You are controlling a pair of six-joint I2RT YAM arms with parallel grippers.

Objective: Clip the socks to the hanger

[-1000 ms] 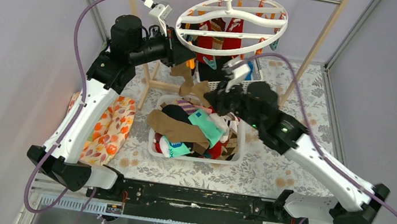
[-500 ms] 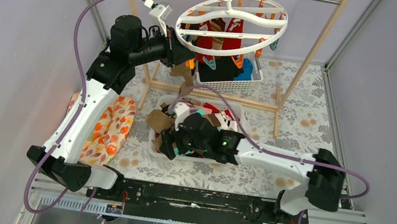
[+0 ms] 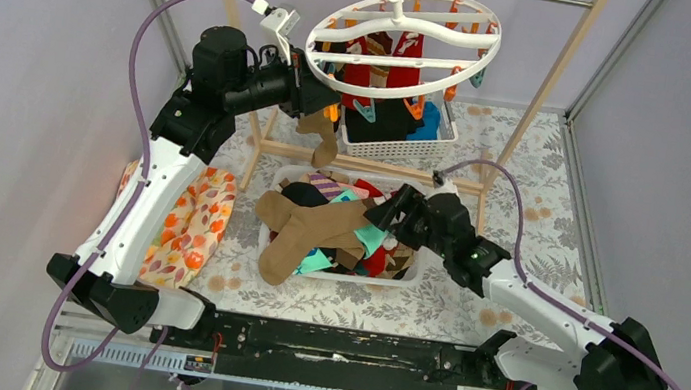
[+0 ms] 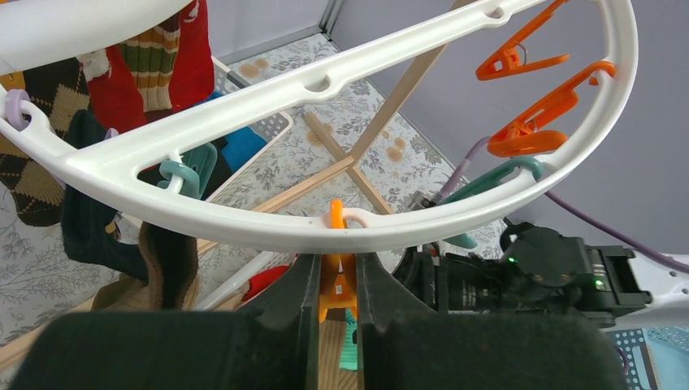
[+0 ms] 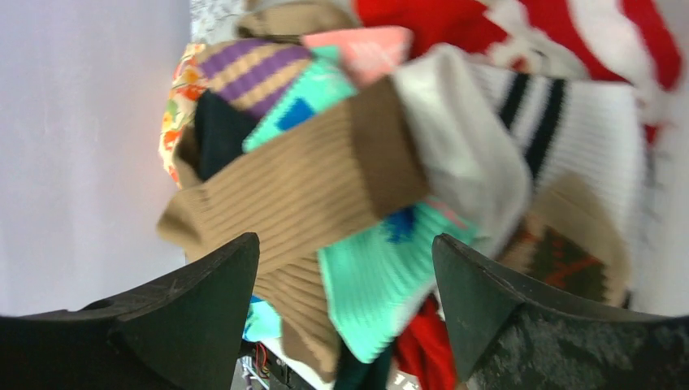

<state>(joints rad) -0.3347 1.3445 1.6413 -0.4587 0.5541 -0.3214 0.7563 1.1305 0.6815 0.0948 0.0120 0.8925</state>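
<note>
Over a bench [image 3: 545,181] draped in pale floral cloth, between lilac-grey walls [image 3: 26,62], the hanger [image 4: 244,231] hung from a wooden-and-metal rail [image 3: 548,81], and the left jaws were pinching an orange clip [image 4: 335,288] under its rim. The right jaws stood spread wide just over the socks [image 5: 309,195] heaped in a white basket [image 3: 264,237] in front of the hanger

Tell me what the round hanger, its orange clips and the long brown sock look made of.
Hanger: likely plastic, smooth white with a moulded sheen. Orange clips: glossy plastic, probably. Long brown sock: soft knit fabric, matte, its ribs plainly visible.
</note>
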